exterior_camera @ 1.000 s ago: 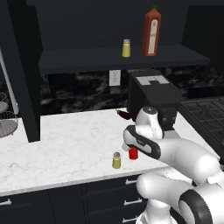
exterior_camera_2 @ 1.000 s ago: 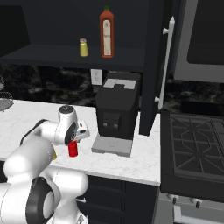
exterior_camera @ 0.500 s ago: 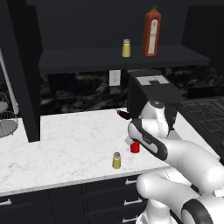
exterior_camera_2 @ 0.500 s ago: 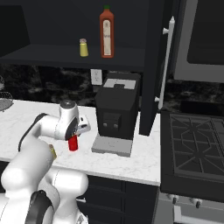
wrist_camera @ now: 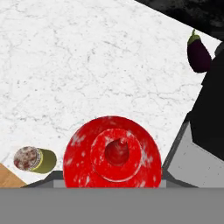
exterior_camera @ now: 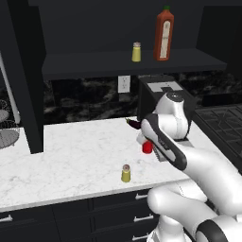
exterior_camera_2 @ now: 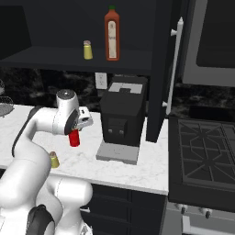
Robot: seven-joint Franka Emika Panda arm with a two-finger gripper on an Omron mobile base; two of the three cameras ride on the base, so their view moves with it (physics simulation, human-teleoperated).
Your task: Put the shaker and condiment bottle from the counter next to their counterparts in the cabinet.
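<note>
My gripper (exterior_camera_2: 76, 132) is shut on the condiment bottle (exterior_camera_2: 73, 139), a small all-red squeeze bottle (exterior_camera: 147, 148) that hangs upright just above the counter (exterior_camera: 71, 151). The hand view looks straight down on its red nozzle cap (wrist_camera: 113, 153). The shaker (exterior_camera: 125, 173), yellow with a brownish cap, stands on the marble near the front edge, left of the bottle (exterior_camera_2: 54, 159) (wrist_camera: 35, 159). Up in the cabinet (exterior_camera: 94, 64), the counterparts stand side by side: a tall orange-red bottle with green cap (exterior_camera: 163, 35) (exterior_camera_2: 111, 34) and a small yellow shaker (exterior_camera: 136, 52) (exterior_camera_2: 87, 50).
A black coffee machine (exterior_camera_2: 123, 117) stands on the counter right beside the held bottle. An eggplant (wrist_camera: 199, 53) lies near the wall behind it. A stove (exterior_camera_2: 202, 156) is to the right, and wire racks (exterior_camera: 7, 137) at the far left.
The gripper has risen a little with the red bottle in it, lifting it off the marble. The shaker on the counter has not moved.
</note>
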